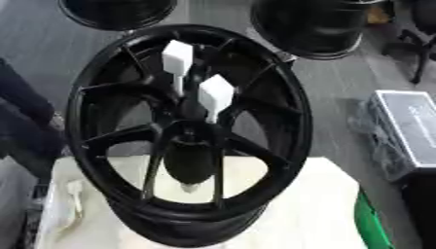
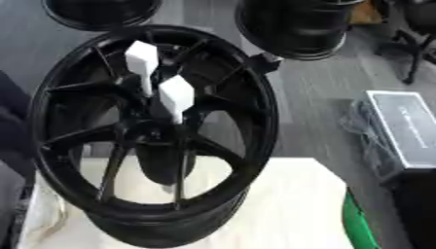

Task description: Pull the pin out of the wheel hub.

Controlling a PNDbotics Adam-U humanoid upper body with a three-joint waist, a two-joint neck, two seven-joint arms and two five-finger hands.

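Observation:
A large black wheel hub stands tilted on a cream-coloured table and fills the middle of both views. Two white pins rise out of its centre. The taller pin stands behind and to the left; the shorter pin is nearer and to the right, and its stem goes down into the hub's middle. A small pale tip shows through the spokes below the centre. Neither of my hands appears in either view.
Two more black wheels lie on the grey floor beyond. A grey case wrapped in plastic sits at the right, a green strip borders the table's right edge, and a dark shape fills the left edge.

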